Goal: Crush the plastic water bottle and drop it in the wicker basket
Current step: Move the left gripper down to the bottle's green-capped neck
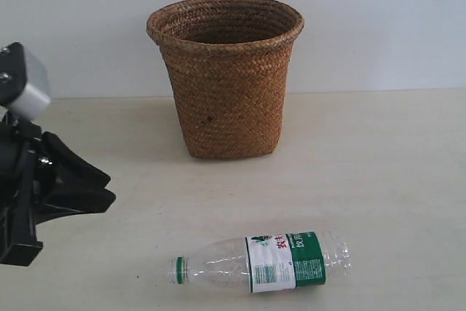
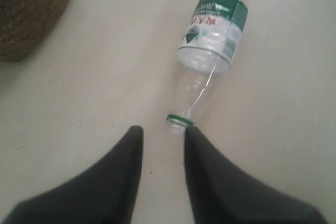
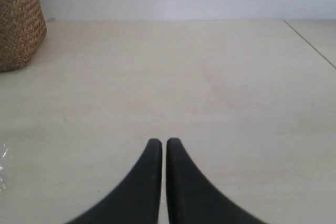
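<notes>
The plastic water bottle lies on its side on the pale table near the front edge, uncrushed, cap pointing left. The wicker basket stands upright behind it at the back. My left gripper hovers at the left, well apart from the bottle. In the left wrist view the left gripper is open and holds nothing; the bottle lies just beyond it, its cap end close to one fingertip. The right gripper is shut on nothing above bare table. It does not show in the exterior view.
A corner of the basket shows in the left wrist view, and its side in the right wrist view. A table seam or edge runs beyond the right gripper. A white wall rises behind the table.
</notes>
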